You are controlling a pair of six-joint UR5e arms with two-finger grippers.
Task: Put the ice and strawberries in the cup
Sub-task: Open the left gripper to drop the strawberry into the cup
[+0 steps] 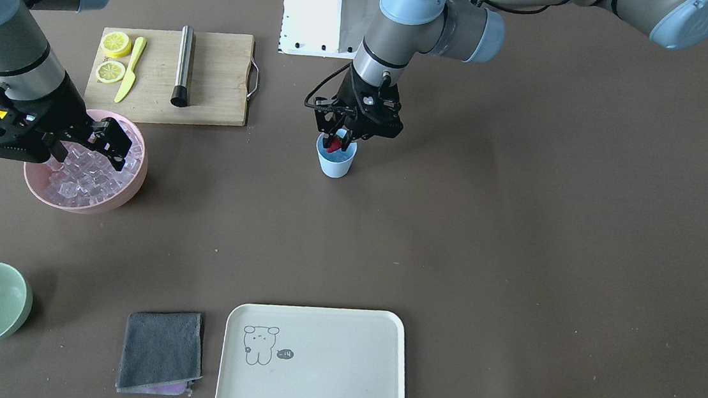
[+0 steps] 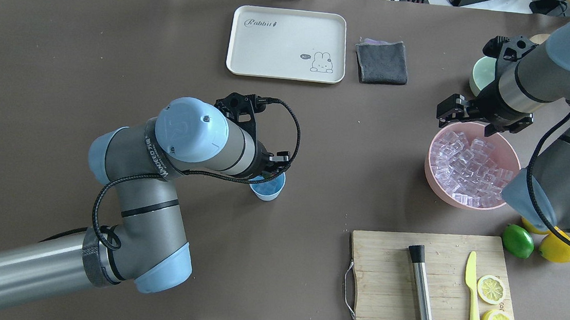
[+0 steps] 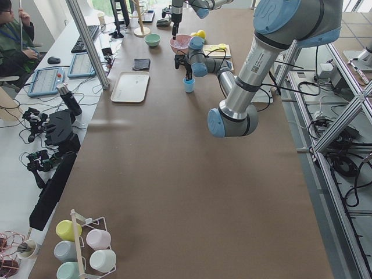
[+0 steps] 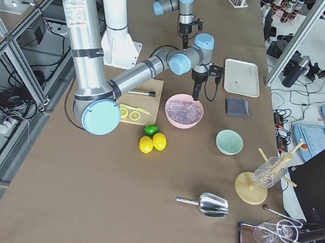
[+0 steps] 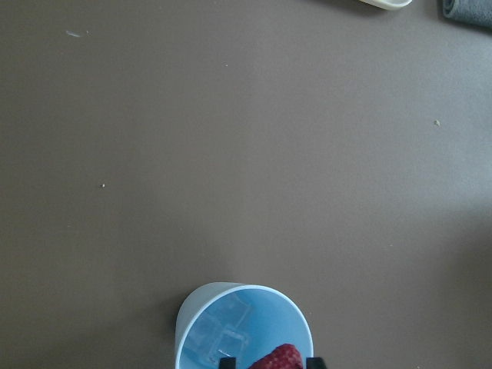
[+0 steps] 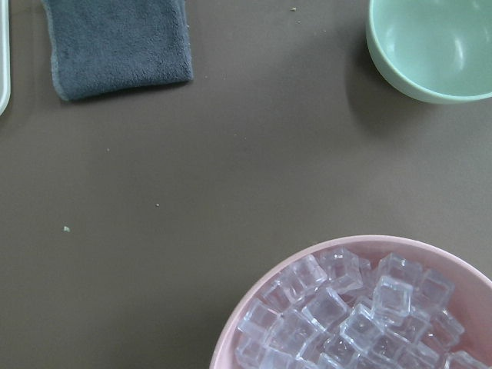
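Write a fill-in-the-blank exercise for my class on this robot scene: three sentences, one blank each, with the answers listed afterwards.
1. The left gripper holds a red ____ at the mouth of the cup.
2. The pink bowl below the right gripper is full of ____ cubes.
3. On the cutting board lie ____ lemon pieces.

Missing words: strawberry; ice; two.

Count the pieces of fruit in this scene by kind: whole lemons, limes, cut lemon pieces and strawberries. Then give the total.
Whole lemons: 2
Limes: 1
Cut lemon pieces: 2
Strawberries: 1
Total: 6
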